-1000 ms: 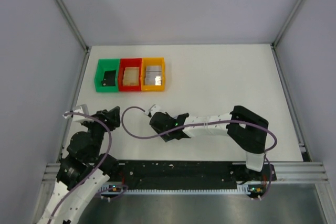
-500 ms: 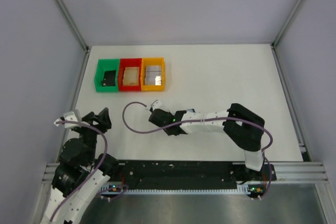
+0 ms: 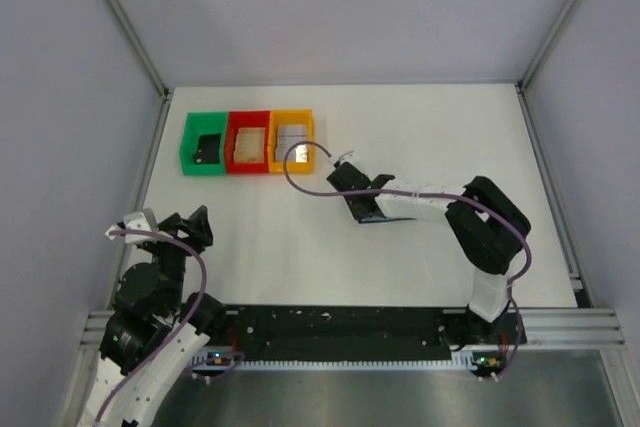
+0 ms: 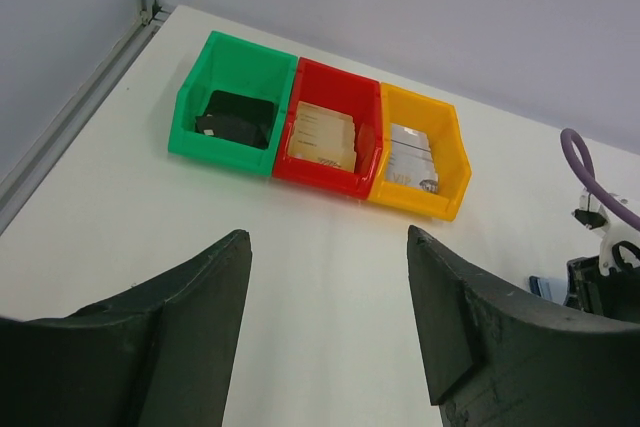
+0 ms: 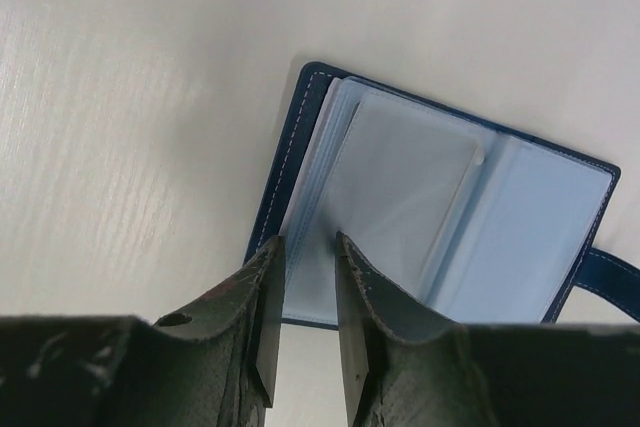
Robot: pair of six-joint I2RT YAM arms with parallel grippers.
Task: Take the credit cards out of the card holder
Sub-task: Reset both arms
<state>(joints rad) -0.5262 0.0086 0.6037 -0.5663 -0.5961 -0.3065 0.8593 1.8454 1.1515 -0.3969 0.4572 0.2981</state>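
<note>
White table (image 3: 430, 137): right gripper (image 5: 308, 247) hovering slightly parted over open card holder (image 5: 470, 217); sleeves (image 5: 400, 177) probably floppy, slick, so pin the stiffer cover (image 5: 292, 147) edge.

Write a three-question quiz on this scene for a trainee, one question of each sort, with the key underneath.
1. Multiple choice: the green bin, red bin and orange bin stand in a row. Which one holds a black object? A green, B red, C orange.
2. True or false: the card holder is folded shut.
3. Short answer: which arm's gripper is poised at the card holder's edge?

Key
1. A
2. False: it lies open, with its sleeves showing.
3. The right gripper.
</note>
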